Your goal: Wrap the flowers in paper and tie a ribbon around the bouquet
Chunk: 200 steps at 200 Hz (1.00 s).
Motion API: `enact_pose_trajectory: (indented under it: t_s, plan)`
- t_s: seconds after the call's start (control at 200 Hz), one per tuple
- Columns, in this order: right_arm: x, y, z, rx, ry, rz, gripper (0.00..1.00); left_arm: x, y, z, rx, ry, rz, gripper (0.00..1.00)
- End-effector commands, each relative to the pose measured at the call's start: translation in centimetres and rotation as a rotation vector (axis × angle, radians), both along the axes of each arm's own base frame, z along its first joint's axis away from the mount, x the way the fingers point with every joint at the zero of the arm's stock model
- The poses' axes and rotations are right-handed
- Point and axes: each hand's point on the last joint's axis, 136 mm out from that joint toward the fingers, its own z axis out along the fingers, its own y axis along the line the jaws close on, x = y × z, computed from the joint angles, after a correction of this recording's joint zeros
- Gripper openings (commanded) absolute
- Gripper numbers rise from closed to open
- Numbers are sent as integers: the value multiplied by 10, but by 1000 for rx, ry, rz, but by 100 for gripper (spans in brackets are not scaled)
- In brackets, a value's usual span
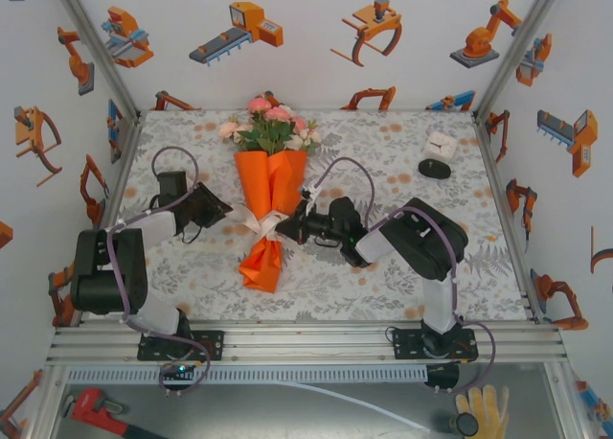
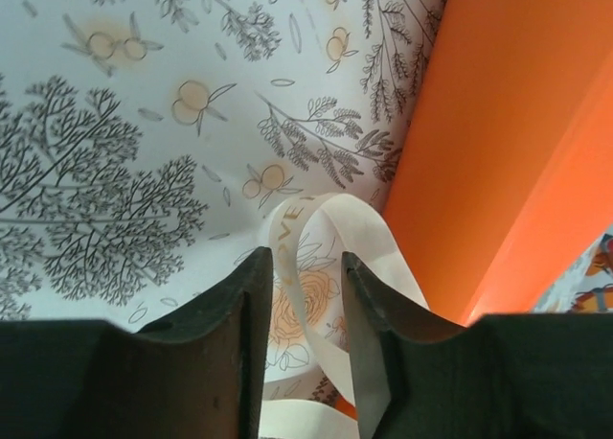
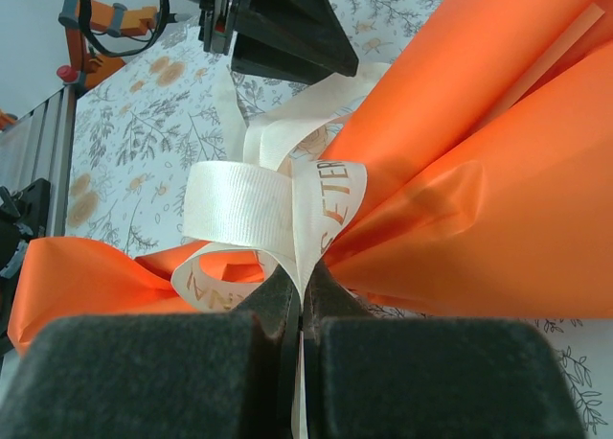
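Bouquet [image 1: 273, 185] lies 12-to-6; right gripper [image 3: 305, 284] pinches its ribbon [image 1: 260, 224] from 3 o'clock, left gripper [image 2: 306, 266], narrowly parted, straddles a loop from 9.

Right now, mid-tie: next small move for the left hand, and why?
I'd likely close the left hand on the ribbon: a loop lies between its open fingers, unpinched. The right hand is shut on another strand at the waist of the bouquet, so a second grip would probably let both pull the knot tight.
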Motion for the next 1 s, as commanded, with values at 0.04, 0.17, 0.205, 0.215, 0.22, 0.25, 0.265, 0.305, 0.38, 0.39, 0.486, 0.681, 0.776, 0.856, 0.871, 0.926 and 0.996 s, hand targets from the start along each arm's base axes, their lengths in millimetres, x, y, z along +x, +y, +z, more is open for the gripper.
enact_pose_trajectory:
  t_s: [0.04, 0.17, 0.205, 0.215, 0.22, 0.25, 0.265, 0.305, 0.38, 0.39, 0.486, 0.681, 0.776, 0.856, 0.871, 0.926, 0.996]
  plan:
    - [6, 4, 27, 41, -69, 0, 0, -6, 3, -16, 100, 82, -41, 36]
    - [7, 4, 28, 34, -72, 2, 0, -3, 6, -23, 138, 115, -50, 33]
    - [7, 4, 27, 29, -71, 0, 0, -3, 6, -24, 140, 117, -53, 30]
    - [8, 4, 27, 27, -72, -3, 0, -2, 5, -23, 141, 116, -54, 28]
    - [8, 4, 27, 27, -72, -3, 0, -2, 5, -24, 141, 117, -55, 27]
    - [8, 3, 27, 21, -73, -10, 0, -2, 5, -23, 142, 119, -55, 22]
    - [9, 3, 27, 19, -73, -13, 0, -2, 6, -23, 146, 117, -52, 18]
    - [10, 1, 26, 7, -76, -24, 0, -3, 10, -22, 164, 119, -38, 8]
    - [12, -2, 20, -42, -73, -42, 0, -6, 25, -17, 229, 119, 20, 0]
    - [11, -2, 19, -51, -73, -41, 0, -7, 28, -15, 239, 118, 30, 0]
    - [12, -9, 13, -126, -99, -60, 0, -14, 45, -5, 314, 110, 88, 0]
    - [17, -29, -8, -330, -135, -106, 0, -19, 53, 1, 339, 104, 119, 0]
    - [16, -33, -22, -446, -120, -82, 0, -20, 55, 2, 341, 102, 133, 0]
    - [17, -40, -30, -549, -107, -72, 0, -21, 58, 3, 348, 101, 142, 0]
    - [18, -41, -30, -562, -109, -76, 0, -21, 58, 3, 349, 101, 144, 0]
    - [20, -46, -30, -593, -114, -91, 0, -22, 60, 4, 355, 99, 147, 0]
    - [21, -48, -27, -602, -122, -99, 0, -22, 62, 5, 359, 98, 154, 0]
